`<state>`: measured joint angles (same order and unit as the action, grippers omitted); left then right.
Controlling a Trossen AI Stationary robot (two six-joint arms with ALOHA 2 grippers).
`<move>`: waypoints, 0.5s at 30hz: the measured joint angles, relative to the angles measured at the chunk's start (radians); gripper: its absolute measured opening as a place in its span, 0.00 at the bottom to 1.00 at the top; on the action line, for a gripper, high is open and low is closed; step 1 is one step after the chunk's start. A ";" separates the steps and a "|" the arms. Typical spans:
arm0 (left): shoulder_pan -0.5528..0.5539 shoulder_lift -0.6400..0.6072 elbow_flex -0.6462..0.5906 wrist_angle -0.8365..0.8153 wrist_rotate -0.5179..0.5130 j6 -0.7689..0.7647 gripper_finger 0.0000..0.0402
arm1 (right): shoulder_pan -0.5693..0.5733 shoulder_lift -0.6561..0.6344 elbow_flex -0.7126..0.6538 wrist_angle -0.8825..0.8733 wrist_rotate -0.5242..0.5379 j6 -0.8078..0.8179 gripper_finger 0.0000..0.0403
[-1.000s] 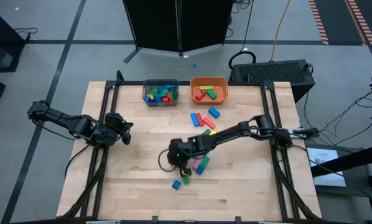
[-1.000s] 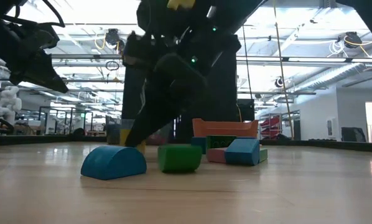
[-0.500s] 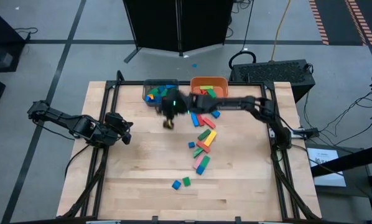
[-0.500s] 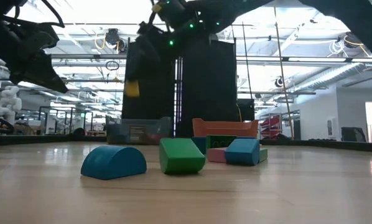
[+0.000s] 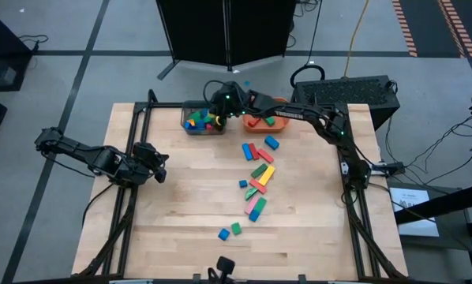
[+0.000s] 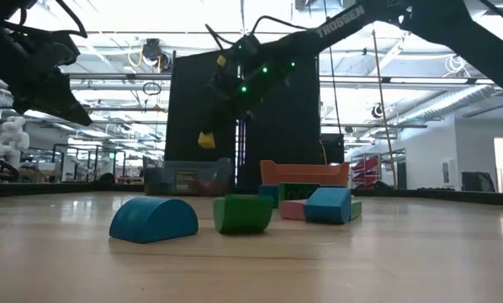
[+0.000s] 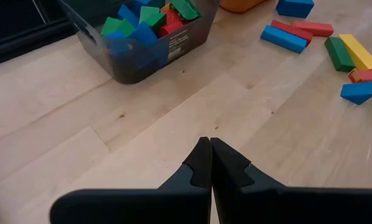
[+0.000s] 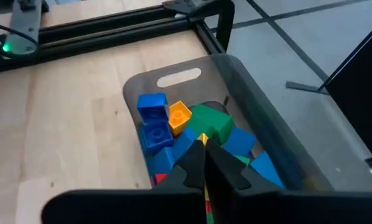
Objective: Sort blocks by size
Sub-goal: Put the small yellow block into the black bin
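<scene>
- Right gripper [image 5: 218,118] is up over the grey bin [image 5: 185,126] at the far side of the table, fingers pinched shut on a little yellow block [image 6: 206,140]. From table height you can see that block hanging in the air under the fingertips, above the bin.
- Straight below those fingers the grey bin [image 8: 248,99] is already stuffed with small blocks: blue ones, green ones, a yellow one [image 8: 179,116], some red.
- Orange bin [image 5: 280,102] sits right beside the grey one, off to the side of the right fingers, with a few red and green bars in it.
- Left gripper [image 5: 159,167] is parked over the left part of the table, fingers pressed together with nothing between them, well apart from all the blocks.
- Ahead of the left fingers there's bare wood, then the grey bin, with loose bars off to one side: blue, red, green, yellow.
- The rest of the blocks [image 5: 258,177] lie scattered mid-table, nearer than the bins, plus a blue block [image 5: 223,234] and a green block [image 5: 236,229] off on their own near the front edge.
</scene>
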<state>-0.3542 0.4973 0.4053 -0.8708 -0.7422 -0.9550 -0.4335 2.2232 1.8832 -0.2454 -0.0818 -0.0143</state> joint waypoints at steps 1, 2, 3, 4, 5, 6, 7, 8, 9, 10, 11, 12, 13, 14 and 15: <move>0.000 0.000 0.000 0.000 -0.002 0.000 0.00 | -0.001 0.007 0.000 0.007 -0.003 -0.002 0.00; 0.000 0.000 0.000 0.000 -0.006 -0.001 0.00 | -0.003 0.011 0.000 0.007 -0.002 -0.003 0.00; 0.000 0.000 0.000 -0.002 -0.006 -0.001 0.00 | -0.004 0.015 0.000 0.001 -0.003 -0.004 0.01; 0.000 0.000 0.000 -0.002 -0.007 -0.001 0.00 | -0.004 0.018 0.000 0.002 -0.002 -0.004 0.03; 0.000 0.000 0.000 -0.002 -0.007 -0.001 0.00 | -0.004 0.019 0.000 0.003 -0.002 -0.004 0.05; 0.000 0.000 0.000 -0.002 -0.007 -0.001 0.00 | -0.004 0.019 0.000 0.002 -0.002 -0.008 0.08; 0.000 0.000 0.000 -0.002 -0.007 -0.001 0.00 | -0.004 0.019 0.000 0.003 -0.003 -0.016 0.11; 0.000 0.000 0.000 -0.002 -0.008 -0.001 0.00 | -0.003 0.019 0.001 0.005 -0.002 -0.025 0.14; 0.000 0.000 0.000 -0.002 -0.008 -0.001 0.00 | -0.003 0.019 0.001 0.005 -0.003 -0.028 0.18; 0.000 0.000 0.000 -0.002 -0.008 -0.001 0.00 | -0.003 0.018 0.001 0.004 -0.004 -0.029 0.22; 0.000 0.000 0.000 -0.002 -0.008 -0.001 0.00 | -0.003 0.017 0.001 0.003 -0.005 -0.029 0.26; 0.000 0.000 0.000 -0.002 -0.008 -0.001 0.00 | -0.002 0.017 0.001 -0.001 -0.010 -0.027 0.30; 0.000 0.000 0.000 -0.002 -0.008 -0.001 0.00 | 0.000 0.014 0.003 -0.018 -0.035 -0.022 0.35; 0.000 0.000 0.000 -0.002 -0.008 -0.001 0.00 | 0.000 0.006 0.010 -0.055 -0.087 -0.020 0.38; 0.000 0.000 0.000 -0.002 -0.008 -0.002 0.00 | 0.003 -0.002 0.021 -0.107 -0.150 -0.018 0.42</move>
<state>-0.3539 0.4973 0.4053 -0.8731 -0.7497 -0.9565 -0.4305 2.2213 1.9039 -0.3524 -0.2314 -0.0322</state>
